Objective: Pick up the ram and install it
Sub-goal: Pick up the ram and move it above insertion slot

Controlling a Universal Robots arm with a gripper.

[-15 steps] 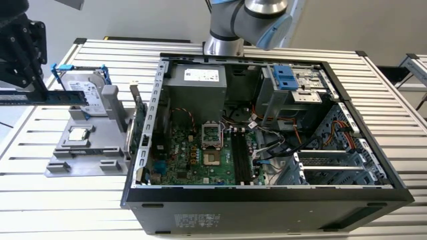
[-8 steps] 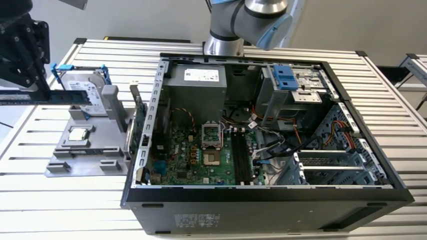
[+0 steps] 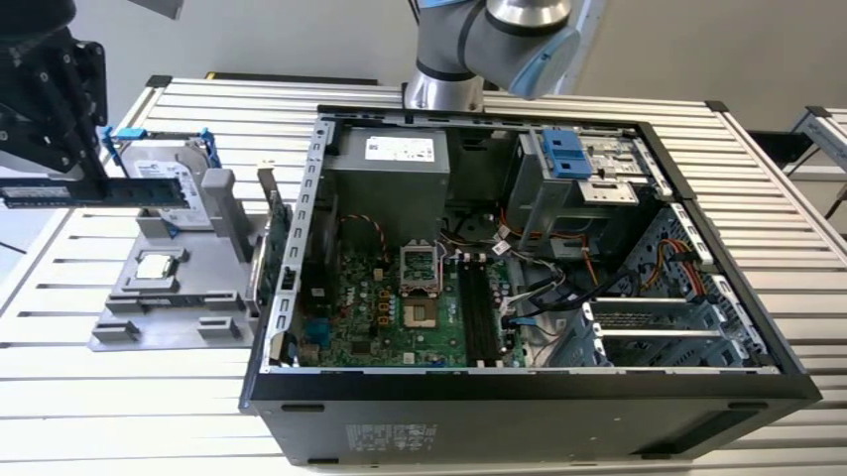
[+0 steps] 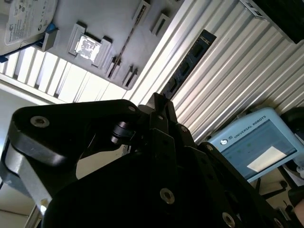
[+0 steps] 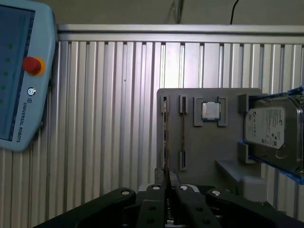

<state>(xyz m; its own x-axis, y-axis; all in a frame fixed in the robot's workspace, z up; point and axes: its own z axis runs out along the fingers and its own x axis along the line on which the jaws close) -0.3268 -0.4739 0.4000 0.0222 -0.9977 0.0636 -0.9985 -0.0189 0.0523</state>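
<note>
The ram (image 3: 146, 190) hangs in the air at the exterior view's upper left. It is held level and on edge above the grey parts holder (image 3: 133, 332), in front of the upright hard drive (image 3: 179, 159). The black gripper (image 3: 99, 180) is closed narrow on it, the fingers pinching its flat faces at about mid-length, so a stretch of board sticks out on each side. In the first wrist view the stick shows edge-on as a thin dark line (image 5: 166, 137) running out from between the fingers (image 5: 156, 190).

I'd judge it light and stiff, a thin board that won't sag but won't forgive twisting. The chips and the contact edge look like the fragile parts. A hold on the flat faces near the middle, clear of the contact edge, seems the sound one.

Below it the holder also carries the small square CPU chip (image 3: 157, 266), well apart from the stick. To the exterior view's right of the holder lies the open computer case (image 3: 530, 397), with its green motherboard (image 3: 384, 317) and long black memory slots (image 3: 479, 317) exposed. Loose cables near the slots make that spot look cramped. Everything rests on a table of ribbed aluminium slats (image 3: 106, 426). A pale blue teach pendant (image 5: 19, 71) lies on those slats in both wrist views.
</note>
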